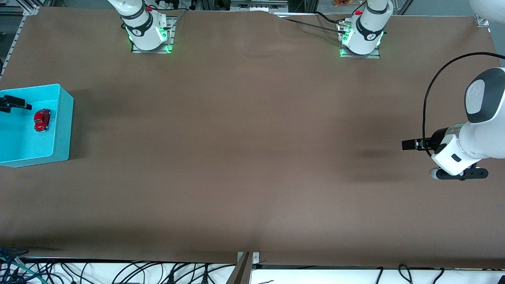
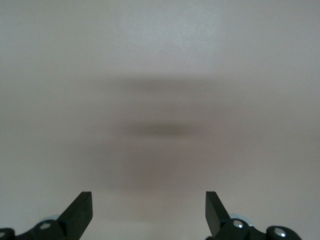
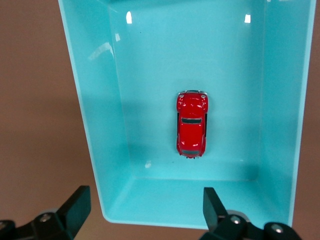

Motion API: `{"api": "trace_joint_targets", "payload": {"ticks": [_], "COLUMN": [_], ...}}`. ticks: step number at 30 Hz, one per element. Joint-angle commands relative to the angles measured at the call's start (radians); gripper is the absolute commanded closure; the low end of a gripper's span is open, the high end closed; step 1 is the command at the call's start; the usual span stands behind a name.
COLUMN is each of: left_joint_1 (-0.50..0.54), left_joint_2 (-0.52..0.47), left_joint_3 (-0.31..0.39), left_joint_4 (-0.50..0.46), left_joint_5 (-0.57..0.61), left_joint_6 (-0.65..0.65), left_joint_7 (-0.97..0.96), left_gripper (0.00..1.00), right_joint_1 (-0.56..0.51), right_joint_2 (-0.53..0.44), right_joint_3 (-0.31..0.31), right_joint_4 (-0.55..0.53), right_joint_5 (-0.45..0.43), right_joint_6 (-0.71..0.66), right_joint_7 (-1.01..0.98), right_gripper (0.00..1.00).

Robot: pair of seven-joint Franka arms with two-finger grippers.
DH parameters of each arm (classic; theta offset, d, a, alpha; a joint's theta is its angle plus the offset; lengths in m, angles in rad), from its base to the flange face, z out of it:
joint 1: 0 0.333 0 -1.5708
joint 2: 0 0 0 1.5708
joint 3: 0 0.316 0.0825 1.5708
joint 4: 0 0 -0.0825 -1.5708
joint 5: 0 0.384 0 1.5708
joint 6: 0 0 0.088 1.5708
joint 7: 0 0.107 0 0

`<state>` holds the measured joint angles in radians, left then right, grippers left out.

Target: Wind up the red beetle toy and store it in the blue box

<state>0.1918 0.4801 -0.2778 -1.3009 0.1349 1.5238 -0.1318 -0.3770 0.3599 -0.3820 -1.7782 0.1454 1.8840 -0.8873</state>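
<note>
You are looking at the red beetle toy (image 1: 42,120) sitting on its wheels on the floor of the blue box (image 1: 63,130), roughly in the middle and clear of all four walls. The box itself is resting on the tabletop (image 1: 244,157) at the right arm's end. Judging by how things lie, the storing step is looking finished, though nothing here is telling you whether the toy was wound.

If you are going back in for it, you are dealing with something that is likely light, rigid and glossy, so it will probably be slipping or rolling under a careless pinch. You would be doing best by taking it across its flanks, between the wheels, with the fingers squeezing the body sides rather than the rounded roof (image 3: 191,120).

The right gripper (image 3: 142,210) is hovering over the box, near the end wall, with its fingers released and holding nothing; the toy is lying apart from them, farther into the box. The thin turquoise walls are the only things crowding a descent, so you should be watching the nearest wall as you are lowering.

The left gripper (image 2: 148,212) is waiting over bare tabletop at the left arm's end, well apart from the box, its fingers also spread and empty. Cables (image 1: 118,272) are running along the table's edge nearest the front camera, out of the way.
</note>
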Motion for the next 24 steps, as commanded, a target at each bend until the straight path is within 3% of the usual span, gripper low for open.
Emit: {"api": "trace_joint_targets", "payload": {"ticks": [1,10,24], "left_joint_1": [-0.008,-0.008,-0.008], "left_joint_2": [0.014,0.014,0.017], "left_joint_3": [0.002,0.000,0.006], "left_joint_4": [0.034,0.035,0.054], "left_joint_5": [0.012,0.014,0.017], "left_joint_6": [-0.013,-0.014,-0.014], "left_joint_7": [0.015,0.015,0.009], "left_gripper": [0.00,0.00,0.00], "right_joint_1": [-0.010,0.004,0.007], "right_joint_2": [-0.065,-0.170,-0.272], "right_joint_3": [-0.003,0.003,0.009], "right_joint_4": [-0.004,-0.001,-0.010], "right_joint_5": [-0.026,-0.041,-0.044], "right_joint_6": [-0.078,-0.198,-0.234], "right_joint_7": [0.019,0.090,0.125], "right_gripper": [0.00,0.00,0.00]}}
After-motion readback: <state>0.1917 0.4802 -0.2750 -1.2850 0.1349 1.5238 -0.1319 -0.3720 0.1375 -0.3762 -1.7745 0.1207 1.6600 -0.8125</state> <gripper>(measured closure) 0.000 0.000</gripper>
